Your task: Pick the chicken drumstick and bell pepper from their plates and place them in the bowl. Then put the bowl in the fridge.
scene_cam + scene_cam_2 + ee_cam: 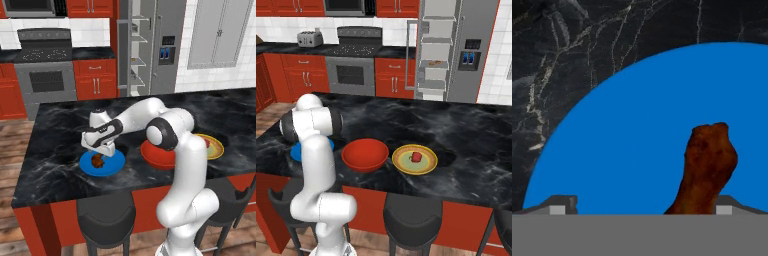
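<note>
Hand view: gripper (639, 207) wide open, holding nothing | drumstick (708, 167) on blue plate (637, 135) between fingertips, near one tip.

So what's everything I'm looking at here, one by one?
drumstick: one, brown, on the blue plate
blue plate: one, left on the counter
bowl: one, red-orange, counter middle
yellow plate: one, bright yellow rim, right of the bowl
pepper: one, red, on the yellow plate
counter: one, black marble
fridge: one, grey, door open, back wall
stove: one, grey, back wall
toaster: one, grey, back counter
stools: black, below the counter
pincer: one, open, over the drumstick
</note>
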Tool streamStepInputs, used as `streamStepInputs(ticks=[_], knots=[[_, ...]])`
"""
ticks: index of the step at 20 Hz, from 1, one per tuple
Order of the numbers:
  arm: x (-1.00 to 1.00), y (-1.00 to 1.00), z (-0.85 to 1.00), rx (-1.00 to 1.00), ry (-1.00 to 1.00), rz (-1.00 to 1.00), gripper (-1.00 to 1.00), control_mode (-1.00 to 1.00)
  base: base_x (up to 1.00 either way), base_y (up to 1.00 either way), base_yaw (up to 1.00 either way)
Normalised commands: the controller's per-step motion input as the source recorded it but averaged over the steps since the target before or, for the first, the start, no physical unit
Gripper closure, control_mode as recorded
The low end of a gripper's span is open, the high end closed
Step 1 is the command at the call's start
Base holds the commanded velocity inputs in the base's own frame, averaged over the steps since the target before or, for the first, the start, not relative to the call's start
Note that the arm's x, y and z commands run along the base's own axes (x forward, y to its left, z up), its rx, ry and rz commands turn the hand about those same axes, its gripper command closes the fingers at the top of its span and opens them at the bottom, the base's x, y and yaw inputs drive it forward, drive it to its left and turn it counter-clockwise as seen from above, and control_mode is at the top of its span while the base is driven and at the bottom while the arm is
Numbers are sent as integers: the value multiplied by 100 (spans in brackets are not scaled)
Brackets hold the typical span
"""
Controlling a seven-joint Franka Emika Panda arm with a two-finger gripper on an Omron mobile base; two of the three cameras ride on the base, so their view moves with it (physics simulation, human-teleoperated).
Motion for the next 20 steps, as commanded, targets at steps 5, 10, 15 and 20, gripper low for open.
streamStepInputs(ticks=[5,10,15,20], knots=[[0,1,-31,0,0,0,100,-100,0,0,0],[-13,0,-20,0,1,0,100,-100,0,0,0],[-17,-1,-3,0,10,0,100,-100,0,0,0],[-21,-9,9,3,6,0,100,-100,0,0,0]])
